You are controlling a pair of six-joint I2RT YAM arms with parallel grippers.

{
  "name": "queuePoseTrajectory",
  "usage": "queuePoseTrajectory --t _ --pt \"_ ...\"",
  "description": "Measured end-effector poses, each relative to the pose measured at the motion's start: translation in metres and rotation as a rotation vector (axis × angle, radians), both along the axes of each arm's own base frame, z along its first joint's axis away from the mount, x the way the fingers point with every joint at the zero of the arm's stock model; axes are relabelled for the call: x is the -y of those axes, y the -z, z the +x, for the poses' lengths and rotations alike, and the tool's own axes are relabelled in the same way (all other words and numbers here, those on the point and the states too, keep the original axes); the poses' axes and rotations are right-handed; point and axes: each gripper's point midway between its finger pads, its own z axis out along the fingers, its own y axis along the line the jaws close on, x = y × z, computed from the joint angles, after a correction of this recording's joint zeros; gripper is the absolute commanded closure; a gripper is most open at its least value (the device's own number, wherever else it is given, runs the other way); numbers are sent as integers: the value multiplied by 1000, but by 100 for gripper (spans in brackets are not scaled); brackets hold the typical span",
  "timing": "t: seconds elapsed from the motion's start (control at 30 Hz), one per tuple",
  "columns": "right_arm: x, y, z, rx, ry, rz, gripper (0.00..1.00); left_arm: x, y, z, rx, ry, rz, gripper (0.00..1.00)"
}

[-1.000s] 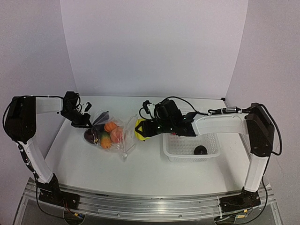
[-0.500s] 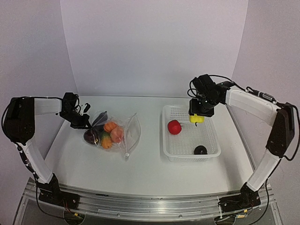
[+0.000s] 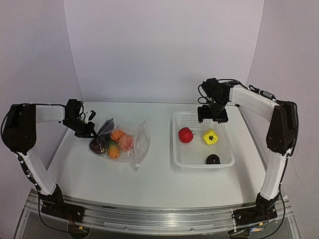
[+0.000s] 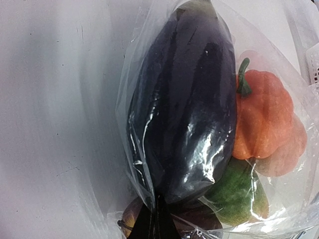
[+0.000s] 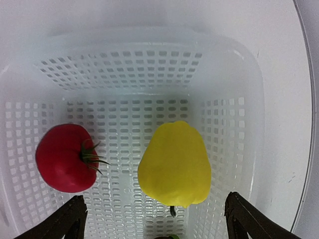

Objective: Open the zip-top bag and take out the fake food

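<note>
the right tool [image 3: 213,116] hangs released over the basket [image 3: 199,166], the yellow pepper [image 5: 174,164] lying right beneath it; the left tool [image 3: 88,130] pinches the bag [image 3: 140,140] corner.

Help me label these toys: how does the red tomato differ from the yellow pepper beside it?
The red tomato is round; the yellow pepper is longer and tapers toward one end. The tomato shows a spiky green calyx; the pepper only a small dark stem. Both are smooth and lie apart in the white basket.
</note>
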Motion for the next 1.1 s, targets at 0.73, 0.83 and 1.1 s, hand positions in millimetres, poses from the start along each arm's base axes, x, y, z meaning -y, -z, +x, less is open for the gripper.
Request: queuePoseTrajectory --t 0.73,0.83,1.1 --pt "-294 16 -88 108 -790 585 62 -1 2 0 12 -2 -6 100" --pt "-300 43 -77 107 -790 578 67 0 1 1 16 -1 -7 100" --pt "-320 76 -68 135 -823 588 51 0 1 1 16 0 -9 100"
